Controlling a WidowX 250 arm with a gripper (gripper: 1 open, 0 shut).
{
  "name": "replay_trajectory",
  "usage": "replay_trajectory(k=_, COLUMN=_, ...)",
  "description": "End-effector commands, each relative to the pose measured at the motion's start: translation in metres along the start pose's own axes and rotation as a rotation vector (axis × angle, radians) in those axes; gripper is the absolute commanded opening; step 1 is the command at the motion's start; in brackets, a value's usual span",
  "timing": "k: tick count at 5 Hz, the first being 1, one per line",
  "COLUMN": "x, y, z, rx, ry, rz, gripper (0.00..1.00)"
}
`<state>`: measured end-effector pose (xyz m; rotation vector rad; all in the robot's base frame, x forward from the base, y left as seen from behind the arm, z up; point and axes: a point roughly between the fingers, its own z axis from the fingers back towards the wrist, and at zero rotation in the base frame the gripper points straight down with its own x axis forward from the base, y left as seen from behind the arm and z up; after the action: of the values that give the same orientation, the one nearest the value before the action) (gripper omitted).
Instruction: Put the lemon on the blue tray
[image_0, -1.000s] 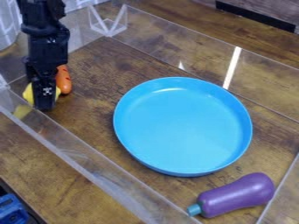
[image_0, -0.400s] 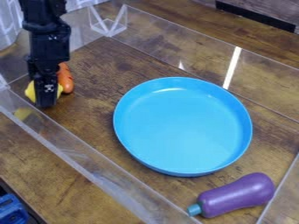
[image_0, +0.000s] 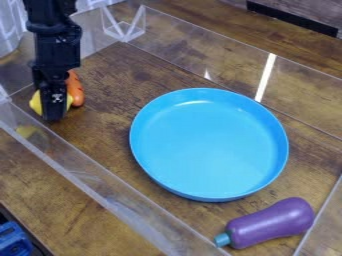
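At the far left, my black gripper (image_0: 55, 104) points straight down onto the wooden table. It is shut on the lemon (image_0: 35, 101), a small yellow fruit which shows on both sides of the fingers. An orange carrot (image_0: 76, 95) lies against the gripper's right side. The blue tray (image_0: 209, 143), a large round plate with a raised rim, lies empty in the middle of the table, well to the right of the gripper.
A purple eggplant (image_0: 271, 222) with a green stem lies at the front right, just below the tray. Clear acrylic walls (image_0: 80, 170) run along the table's front-left edge and the back.
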<state>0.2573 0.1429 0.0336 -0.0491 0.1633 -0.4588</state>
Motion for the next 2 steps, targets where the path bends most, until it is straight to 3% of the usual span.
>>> replay_trajectory(k=1, x=0.0076, y=0.0076, z=0.0188, rx=0.044, ry=-0.042, rz=0.0, gripper=0.0)
replay_trajectory(k=2, x=0.0086, y=0.0078, z=0.0197, rx=0.041, ry=-0.044, rz=-0.001, gripper=0.0)
